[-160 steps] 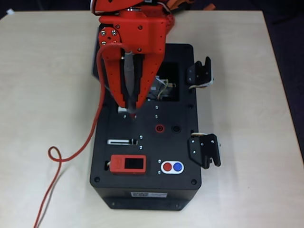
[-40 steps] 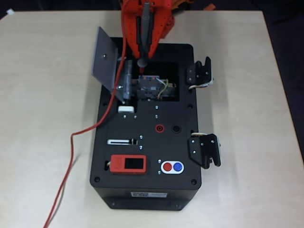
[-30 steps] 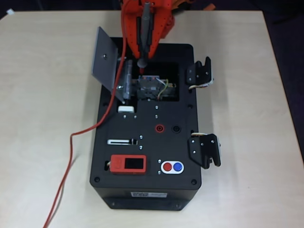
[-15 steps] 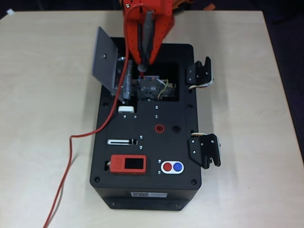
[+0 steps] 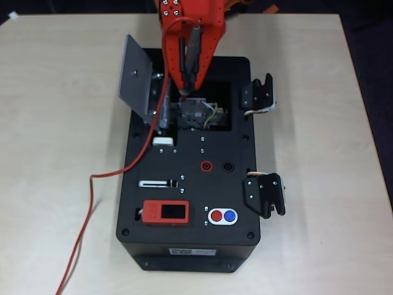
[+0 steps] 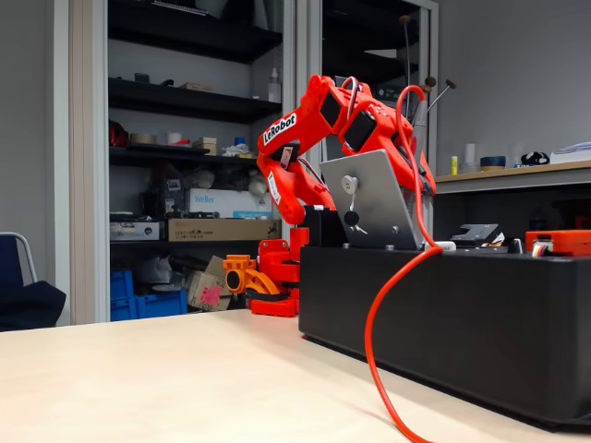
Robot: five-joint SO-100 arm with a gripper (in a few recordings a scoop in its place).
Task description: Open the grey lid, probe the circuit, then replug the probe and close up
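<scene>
Reading the overhead view from left to right, I am finding the grey lid (image 5: 136, 77) standing swung open on its hinge at the left edge of the recess in the black box (image 5: 184, 246), with its small knob facing outward in the fixed view (image 6: 374, 203). Just to the right of it, the tool (image 5: 186, 92) is reaching down into the recess from the far side of the bench (image 5: 55, 153), and I am seeing it pinching the probe (image 5: 191, 58) between its red fingers. The probe's long axis is running almost straight from the far edge toward the near edge, dark tip leading. The circuit (image 5: 195, 112) is lying directly ahead of that tip, on the near side and slightly to the right; whether tip and board are touching I cannot tell. The red cable (image 5: 116, 174) is trailing off to the left, across the box and over the bench. I am judging that the coming contact depends on advancing along that same axis.
</scene>
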